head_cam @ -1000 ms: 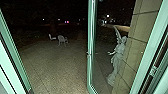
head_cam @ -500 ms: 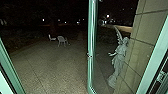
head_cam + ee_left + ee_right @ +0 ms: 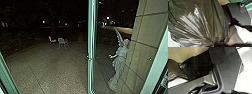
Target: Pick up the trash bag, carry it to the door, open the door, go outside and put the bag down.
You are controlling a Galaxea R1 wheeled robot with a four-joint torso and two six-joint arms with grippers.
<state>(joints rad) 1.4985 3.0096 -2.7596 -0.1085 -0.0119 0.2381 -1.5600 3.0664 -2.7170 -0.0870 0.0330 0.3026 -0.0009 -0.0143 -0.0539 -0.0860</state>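
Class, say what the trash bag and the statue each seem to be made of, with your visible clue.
Trash bag: thin, dark, glossy plastic, judging by bright streaks along its creases.

Statue: pale and matt, perhaps stone or plaster; the look leaves it open.

I see a pale winged statue (image 3: 119,58), upright, one arm held out. Just to its right stands a wall (image 3: 143,42) with straight joints. Left of the statue and farther off, two light chairs (image 3: 61,40) rest on paving (image 3: 53,67); small lights (image 3: 107,18) glow beyond it.

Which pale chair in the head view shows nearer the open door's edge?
The right-hand chair; the other chair shows farther left, away from the door edge.
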